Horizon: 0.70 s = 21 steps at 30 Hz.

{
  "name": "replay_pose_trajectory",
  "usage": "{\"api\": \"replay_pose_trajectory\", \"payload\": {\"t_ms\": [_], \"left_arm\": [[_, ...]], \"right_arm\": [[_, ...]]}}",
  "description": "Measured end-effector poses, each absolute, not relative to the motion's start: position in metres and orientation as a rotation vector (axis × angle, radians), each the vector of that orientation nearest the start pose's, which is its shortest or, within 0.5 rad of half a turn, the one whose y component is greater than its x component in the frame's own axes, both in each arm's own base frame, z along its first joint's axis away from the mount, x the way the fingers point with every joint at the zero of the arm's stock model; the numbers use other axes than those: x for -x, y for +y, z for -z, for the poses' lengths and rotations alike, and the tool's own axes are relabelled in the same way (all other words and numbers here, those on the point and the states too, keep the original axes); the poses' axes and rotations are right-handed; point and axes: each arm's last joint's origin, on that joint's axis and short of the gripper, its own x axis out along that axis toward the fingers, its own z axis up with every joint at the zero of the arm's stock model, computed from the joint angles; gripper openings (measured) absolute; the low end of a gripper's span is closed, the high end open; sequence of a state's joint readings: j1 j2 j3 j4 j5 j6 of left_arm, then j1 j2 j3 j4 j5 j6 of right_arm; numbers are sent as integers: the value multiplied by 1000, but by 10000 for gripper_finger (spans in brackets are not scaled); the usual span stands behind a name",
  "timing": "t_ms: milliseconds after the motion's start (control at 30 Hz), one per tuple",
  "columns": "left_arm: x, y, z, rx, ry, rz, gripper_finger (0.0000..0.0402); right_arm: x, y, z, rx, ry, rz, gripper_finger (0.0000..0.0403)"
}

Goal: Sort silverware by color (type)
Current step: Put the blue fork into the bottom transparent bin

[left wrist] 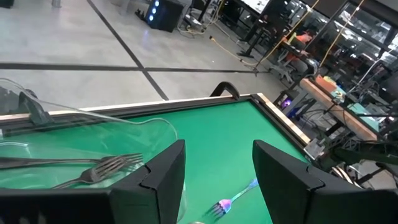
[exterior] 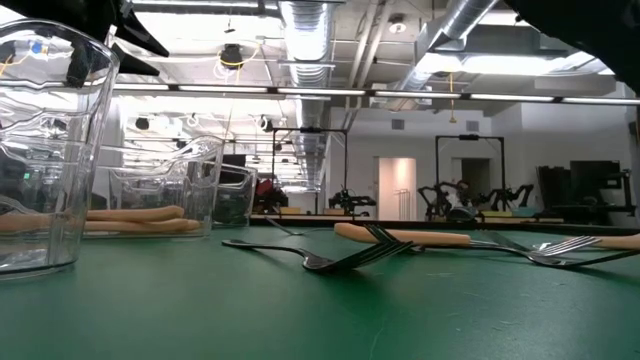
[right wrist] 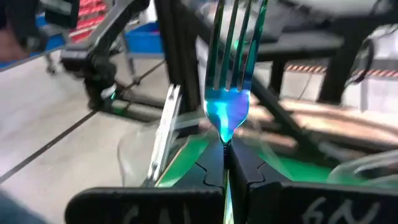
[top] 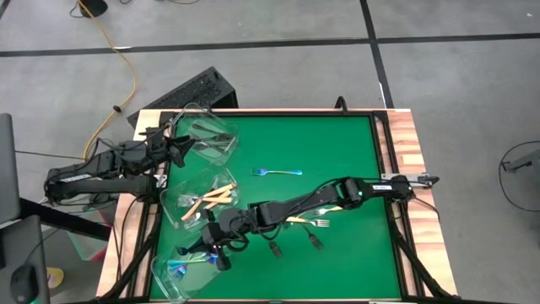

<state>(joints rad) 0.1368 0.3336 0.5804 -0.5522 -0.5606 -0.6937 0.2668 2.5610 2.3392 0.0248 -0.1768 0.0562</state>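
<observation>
Overall, one green table (top: 337, 160) with a wooden rim fills the middle of the high view.

Right arm: reaches from the right edge down toward the lower left of the frame. Right gripper (right wrist: 225, 163) pinched tight on a blue fork (right wrist: 229, 81), tines pointing away from the wrist, held above the tub at lower left.

Left arm: waits at the left edge; left gripper (left wrist: 217, 180) with fingers partly open and nothing between them, close beside the upper tub.

Tubs, clear plastic, three in a column down the left side of the table:
- upper tub (top: 211, 135), holding grey forks (left wrist: 93, 169);
- middle tub (top: 173, 203), holding tan-handled forks (top: 215, 197);
- lower tub (top: 164, 279), holding iridescent forks (top: 181, 268) (count cannot be told).

Loose forks on the green:
- a second blue fork (top: 277, 171), alone near the centre;
- two tan-handled forks (top: 308, 221), just beside the right arm at lower centre;
- two dark forks (top: 314, 241), below the arm.
</observation>
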Motion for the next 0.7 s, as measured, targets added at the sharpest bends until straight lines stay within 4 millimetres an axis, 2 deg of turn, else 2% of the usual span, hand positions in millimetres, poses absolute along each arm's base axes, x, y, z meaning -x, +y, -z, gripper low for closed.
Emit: {"api": "replay_pose_trajectory", "payload": {"t_ms": [133,233,700], "left_arm": [[-78,26,-280,594,57,-768,172],[-78,26,-279,592,66,-771,172],[-78,26,-279,591,67,-777,172]], "right_arm": [[-568,159,-218,-51,244,-455,13],[-569,158,-213,-53,272,-461,13],[-568,154,-208,23,310,-466,13]]}}
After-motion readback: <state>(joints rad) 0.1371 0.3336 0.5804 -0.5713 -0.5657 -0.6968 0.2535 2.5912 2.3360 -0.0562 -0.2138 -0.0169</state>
